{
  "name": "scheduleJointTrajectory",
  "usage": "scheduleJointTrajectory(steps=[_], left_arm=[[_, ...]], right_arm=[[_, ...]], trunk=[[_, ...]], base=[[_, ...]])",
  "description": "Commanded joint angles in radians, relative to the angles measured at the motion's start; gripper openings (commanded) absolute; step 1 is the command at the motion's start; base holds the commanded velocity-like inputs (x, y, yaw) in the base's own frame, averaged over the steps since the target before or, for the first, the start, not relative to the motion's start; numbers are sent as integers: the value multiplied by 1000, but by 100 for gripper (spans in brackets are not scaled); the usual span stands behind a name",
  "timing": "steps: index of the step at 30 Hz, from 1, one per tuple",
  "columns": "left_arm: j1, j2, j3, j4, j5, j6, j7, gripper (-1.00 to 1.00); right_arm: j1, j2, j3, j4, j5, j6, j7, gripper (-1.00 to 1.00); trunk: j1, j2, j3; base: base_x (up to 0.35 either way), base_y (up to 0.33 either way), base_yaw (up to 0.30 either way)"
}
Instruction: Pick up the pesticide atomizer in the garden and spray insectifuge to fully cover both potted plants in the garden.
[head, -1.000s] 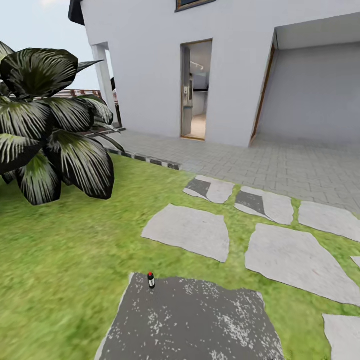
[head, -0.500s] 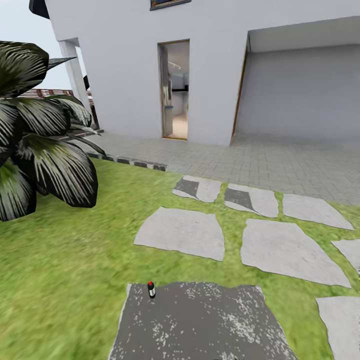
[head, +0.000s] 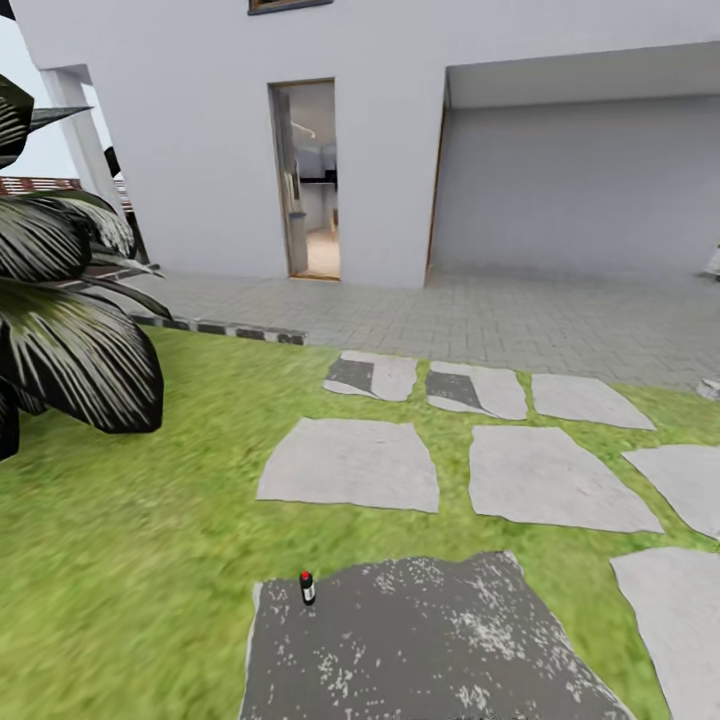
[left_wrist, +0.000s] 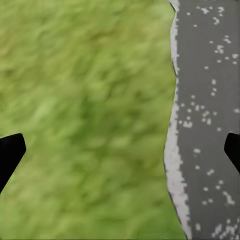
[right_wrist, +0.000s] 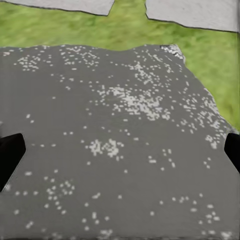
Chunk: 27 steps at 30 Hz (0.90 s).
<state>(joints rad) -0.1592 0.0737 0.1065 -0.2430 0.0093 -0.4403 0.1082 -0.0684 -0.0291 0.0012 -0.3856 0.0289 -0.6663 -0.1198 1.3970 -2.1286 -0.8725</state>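
1. The pesticide atomizer (head: 307, 588) is seen upright on the dark paved slab (head: 420, 650), near its lawn-side edge.
2. It is judged light, rigid and easily tipped; its body below the red top should be gripped.
3. The left gripper (left_wrist: 120, 150) and right gripper (right_wrist: 120, 150) are spread wide, with nothing between the fingers.

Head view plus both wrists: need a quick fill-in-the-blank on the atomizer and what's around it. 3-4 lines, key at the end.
1. The pesticide atomizer stands upright on the dark speckled slab, near its ____ corner as the head view shows it.
2. The atomizer's top is coloured ____.
3. In the left wrist view, the left gripper hangs over the edge where the slab meets the ____.
4. The right gripper is open, with nothing but the ____ below it.

Missing words: far left; red; grass; slab
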Motion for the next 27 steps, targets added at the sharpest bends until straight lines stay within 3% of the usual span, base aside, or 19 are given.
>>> scheduleJointTrajectory(steps=[1, 21, 27], left_arm=[[0, 0, 1, 1, 0, -3, 1, 100], [0, 0, 1, 1, 0, -3, 1, 100], [-1, 0, 1, 1, 0, -3, 1, 100]], right_arm=[[-1, 0, 0, 1, 3, -3, -4, 100], [-1, 0, 0, 1, 3, -3, -4, 100], [-1, 0, 0, 1, 3, -3, -4, 100]], trunk=[[0, 0, -1], [0, 0, -1], [0, 0, -1]], base=[[0, 334, -264], [0, 329, -264], [0, 211, -264]])
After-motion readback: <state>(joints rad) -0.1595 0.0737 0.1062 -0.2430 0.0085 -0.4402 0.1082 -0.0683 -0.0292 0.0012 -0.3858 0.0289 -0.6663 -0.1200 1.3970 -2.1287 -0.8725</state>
